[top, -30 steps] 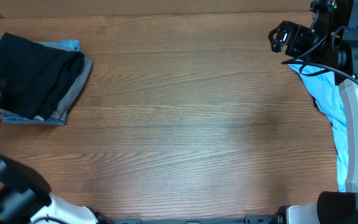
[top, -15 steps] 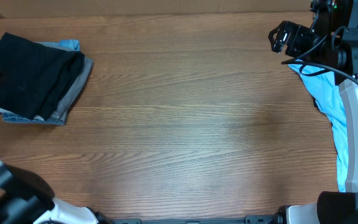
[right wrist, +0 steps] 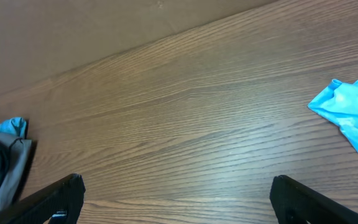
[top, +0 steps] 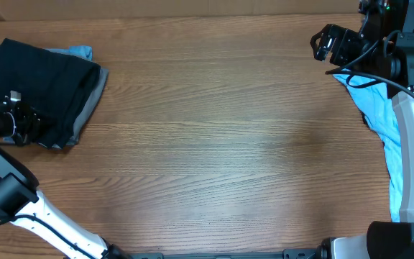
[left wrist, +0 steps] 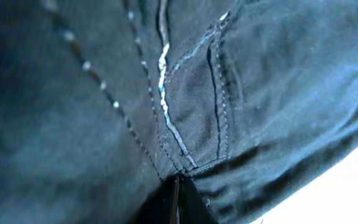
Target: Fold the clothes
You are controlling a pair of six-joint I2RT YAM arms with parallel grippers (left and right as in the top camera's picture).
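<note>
At the far left of the counter [top: 207,158], the black shirt [top: 49,72] lies folded on a grey garment [top: 92,101], with the left end effector [top: 29,121] at its near-left edge, fingers together against the cloth, while at the far right the right end effector [top: 327,43] hangs with fingers apart near the light blue T-shirt [top: 383,115].

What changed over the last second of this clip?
The left gripper swung in from the left edge of the table onto the near-left corner of the black shirt and went from open to shut; whether it pinches cloth is unclear. The shirt itself, the open right gripper and the blue T-shirt stayed put.
</note>
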